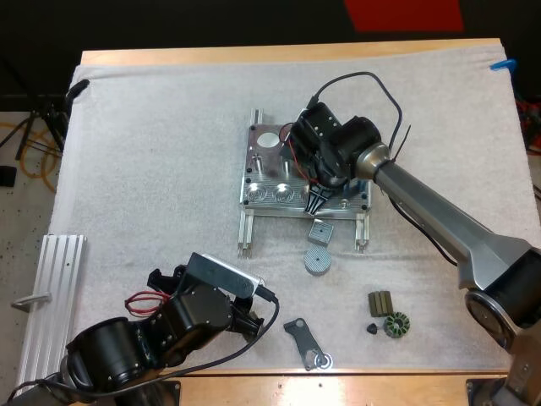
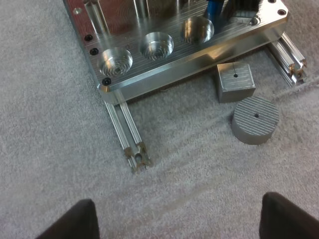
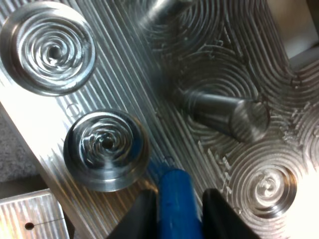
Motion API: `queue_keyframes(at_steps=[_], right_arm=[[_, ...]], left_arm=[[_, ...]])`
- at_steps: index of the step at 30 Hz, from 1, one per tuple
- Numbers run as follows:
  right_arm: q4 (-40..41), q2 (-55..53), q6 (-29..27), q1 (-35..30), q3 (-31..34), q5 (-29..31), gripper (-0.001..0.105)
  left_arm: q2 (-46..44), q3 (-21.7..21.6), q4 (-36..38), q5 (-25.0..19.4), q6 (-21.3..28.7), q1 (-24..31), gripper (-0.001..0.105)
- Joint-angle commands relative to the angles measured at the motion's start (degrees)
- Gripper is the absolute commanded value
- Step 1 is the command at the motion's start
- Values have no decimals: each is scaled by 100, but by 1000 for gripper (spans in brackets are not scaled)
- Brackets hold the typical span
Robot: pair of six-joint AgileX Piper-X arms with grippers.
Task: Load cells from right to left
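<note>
White mat (image 1: 152, 169) over a wooden table (image 1: 287, 55); dark space past the far edge. Metal fixture (image 1: 270, 169) sits near mid-mat, raised on two rails (image 2: 124, 129).

Your right gripper (image 1: 315, 201) is at the fixture's 6 o'clock edge, toward its 4 o'clock corner. Its fingers (image 3: 137, 216) are clamped from both sides on a blue cylinder (image 3: 173, 196). The cylinder points down at the machined face, just beside an empty round pocket (image 3: 107, 149). Cannot tell whether it touches metal. Judged reason for the spot: loading runs right to left, so the right end of the front row comes first. The three front pockets (image 2: 157, 46) toward 9 o'clock are all bare.

Your left gripper (image 2: 187, 221) hangs off the fixture's 7 o'clock side over bare mat, fingers wide apart, holding nothing. It is likely parked there to keep clear of the working arm.

Loose parts at 6 o'clock of the fixture:
- a square grey block (image 1: 321, 230)
- a round grey disc (image 1: 317, 260), near the block and apart from it

Toward 5 o'clock: small dark parts (image 1: 387, 315). A dark bracket (image 1: 306, 342) lies near the mat's front edge. A ribbed aluminium plate (image 1: 51, 288) lies at the mat's 8 o'clock edge.
</note>
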Motion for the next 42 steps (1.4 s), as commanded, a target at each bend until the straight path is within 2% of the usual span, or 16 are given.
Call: queue_keyframes(at_steps=[1,11,14,16,19,27,42], right_arm=[[12,19,-76,-5,-55,-11,9],[23,32,-76,-5,-55,-11,11],[25,32,-64,-5,-55,-11,26],[25,32,-64,-5,-55,-11,41],[-29,-9,97,-5,-55,-11,51],[-281,-376,279,-5,-55,-37,51],[-112,-549,279,-5,-55,646,51]], left_arm=[[5,9,-45,-14,0,-6,66],[5,9,-45,-14,39,-6,66],[5,9,-45,-14,39,-6,66],[5,9,-45,-14,39,-6,66],[5,9,-45,-14,39,-6,66],[5,9,-45,-14,39,-6,66],[5,9,-45,-14,39,-6,66]])
